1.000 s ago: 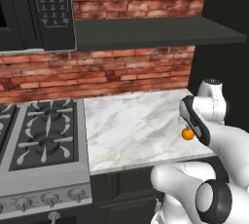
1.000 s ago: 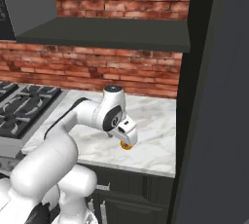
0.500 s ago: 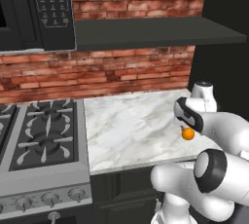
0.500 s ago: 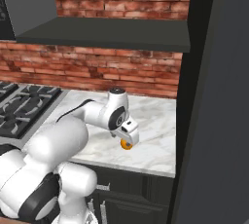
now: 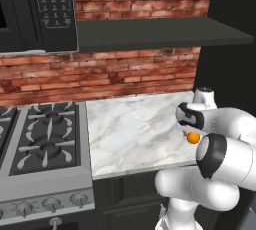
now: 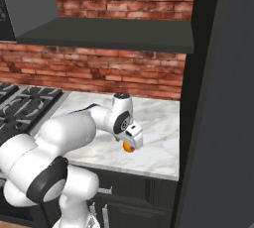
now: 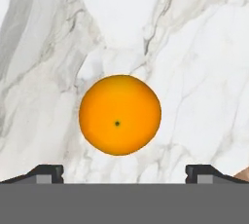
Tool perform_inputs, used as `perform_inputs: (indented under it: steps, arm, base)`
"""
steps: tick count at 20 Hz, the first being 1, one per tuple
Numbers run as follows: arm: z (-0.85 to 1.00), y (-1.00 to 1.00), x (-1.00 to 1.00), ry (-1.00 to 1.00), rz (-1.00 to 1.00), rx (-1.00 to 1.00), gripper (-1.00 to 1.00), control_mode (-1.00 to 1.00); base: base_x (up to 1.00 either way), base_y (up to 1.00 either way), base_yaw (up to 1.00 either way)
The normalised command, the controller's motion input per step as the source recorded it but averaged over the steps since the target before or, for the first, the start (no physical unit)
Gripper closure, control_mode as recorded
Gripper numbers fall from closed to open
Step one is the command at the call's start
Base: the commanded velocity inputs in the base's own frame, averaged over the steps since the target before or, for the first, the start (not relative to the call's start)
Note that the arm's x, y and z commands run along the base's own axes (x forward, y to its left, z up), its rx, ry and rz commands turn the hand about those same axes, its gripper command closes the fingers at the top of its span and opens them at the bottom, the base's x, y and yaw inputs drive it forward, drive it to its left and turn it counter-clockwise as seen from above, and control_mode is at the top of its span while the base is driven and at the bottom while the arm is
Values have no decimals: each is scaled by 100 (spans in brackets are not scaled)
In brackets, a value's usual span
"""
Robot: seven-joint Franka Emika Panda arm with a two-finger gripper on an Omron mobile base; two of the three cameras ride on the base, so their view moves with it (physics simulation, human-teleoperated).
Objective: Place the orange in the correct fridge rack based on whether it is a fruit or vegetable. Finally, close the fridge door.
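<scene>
The orange (image 7: 119, 115) is a small bright ball lying on the white marble counter (image 7: 194, 47). It also shows near the counter's right front part (image 5: 193, 137) and just under the hand (image 6: 128, 147). My gripper (image 7: 124, 172) hangs straight above it and is open. The two dark fingertips (image 7: 47, 172) stand far apart on either side of the orange and do not touch it. In the base views the gripper (image 5: 192, 130) (image 6: 131, 142) sits right over the fruit. The fridge rack is out of view.
A gas stove (image 5: 40, 139) adjoins the counter on the left, with a black microwave (image 5: 40, 9) above it. A dark shelf (image 5: 160, 31) juts from the brick wall. A tall dark fridge front (image 6: 218, 123) bounds the counter on the right.
The arm's large joints have swung away from the cameras and toward the counter. The hand has stayed over the orange, which has not moved.
</scene>
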Motion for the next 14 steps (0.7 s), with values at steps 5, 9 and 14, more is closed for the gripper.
perform_inputs:
  steps: [5, 9, 14]
  arm:
    - [-38, -6, 10, 1, 0, 0, -100, -100]
    - [-35, -11, 11, 0, 0, 0, -100, -100]
    - [-26, -12, 13, 0, 0, 0, -100, -100]
  base:
    - [0, 0, 0]
    - [0, 0, 0]
    - [0, 0, 0]
